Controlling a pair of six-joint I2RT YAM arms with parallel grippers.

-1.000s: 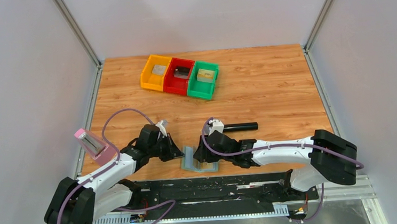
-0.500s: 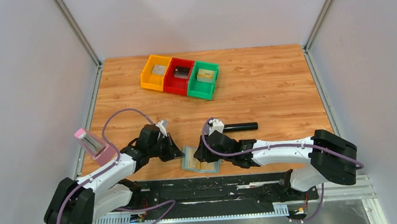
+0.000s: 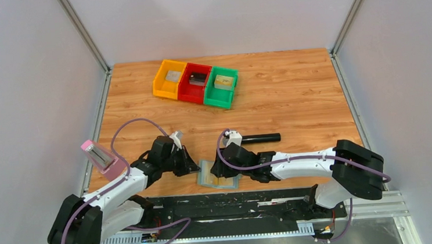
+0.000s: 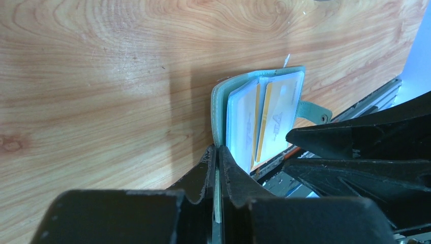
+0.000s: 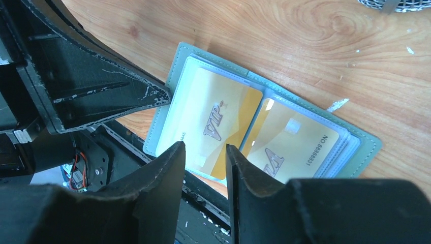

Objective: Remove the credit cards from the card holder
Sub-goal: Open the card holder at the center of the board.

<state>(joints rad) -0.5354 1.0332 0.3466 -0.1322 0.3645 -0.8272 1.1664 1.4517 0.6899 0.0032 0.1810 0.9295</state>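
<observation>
Lying open and flat at the near edge of the wood-grain bench: card holder, pale blue-grey, two panels. Glossy gold-yellow credit cards sit behind clear sleeves. Left fingers pinched tight on its thin left cover edge. Right fingers part-spread just above the cards, gripping nothing.

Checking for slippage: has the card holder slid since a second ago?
No. The card holder stays at the near edge of the table, but it now lies open, showing gold cards.

Card holder, half-folded before, now open, credit cards sleeved.
</observation>
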